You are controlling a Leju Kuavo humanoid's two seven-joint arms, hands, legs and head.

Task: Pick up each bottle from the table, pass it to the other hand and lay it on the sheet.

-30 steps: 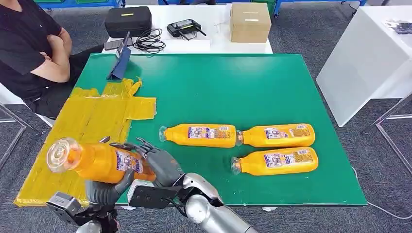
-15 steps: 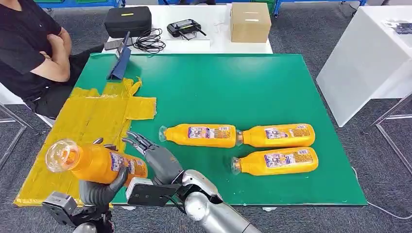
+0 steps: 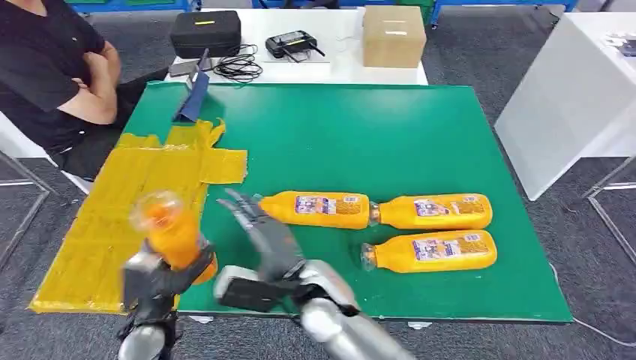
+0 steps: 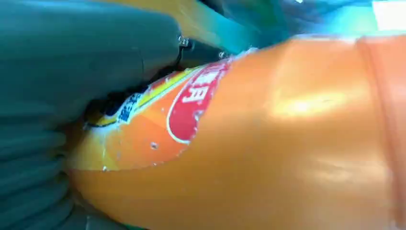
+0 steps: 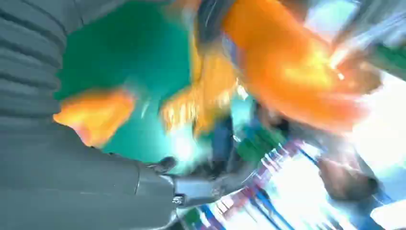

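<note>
now the left hand (image 3: 161, 274) gripped 1 orange bottle (image 3: 171, 232), fingers wrapped round its lower body, cap end tilted up, above the near edge of the yellow sheet (image 3: 127, 202). right hand (image 3: 262, 229) was just beside it w/ fingers spread, holding nothing. 3 more bottles (image 3: 375, 211) lay flat on the green table (image 3: 360, 135), right of the sheet.

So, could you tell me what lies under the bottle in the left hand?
The yellow sheet and the green table edge lie beneath the held bottle. The left hand grips just above its base.
</note>
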